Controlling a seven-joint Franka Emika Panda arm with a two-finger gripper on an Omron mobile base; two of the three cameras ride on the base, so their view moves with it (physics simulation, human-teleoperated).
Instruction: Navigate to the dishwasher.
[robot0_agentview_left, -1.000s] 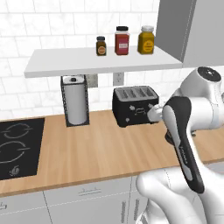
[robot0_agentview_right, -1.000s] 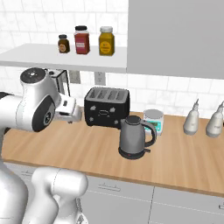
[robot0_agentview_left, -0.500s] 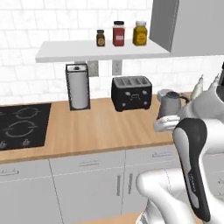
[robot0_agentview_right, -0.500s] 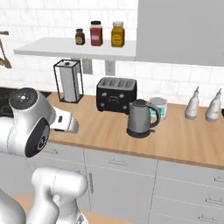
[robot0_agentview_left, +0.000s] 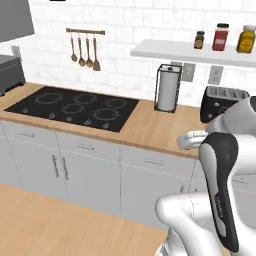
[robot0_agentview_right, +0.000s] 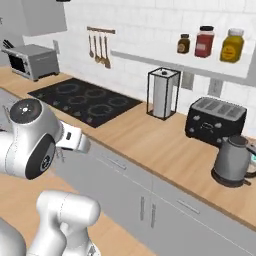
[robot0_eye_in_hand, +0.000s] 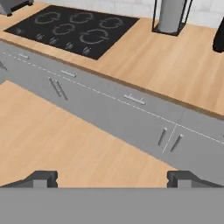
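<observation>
No dishwasher front with a long black handle slot appears among the light grey cabinet doors (robot0_agentview_left: 75, 170) and drawers (robot0_eye_in_hand: 131, 103) below the counter (robot0_agentview_right: 150, 145); where it stands I cannot tell. As a fixed, rigid appliance it needs no lifting, and its handle slot would be the place to grip. The gripper (robot0_eye_in_hand: 111, 177) hangs empty, its fingertips (robot0_eye_in_hand: 41, 178) wide apart. Wooden floor (robot0_eye_in_hand: 57, 135) lies open along the cabinet run beneath the cooktop (robot0_agentview_left: 75, 106), giving the base room.
</observation>
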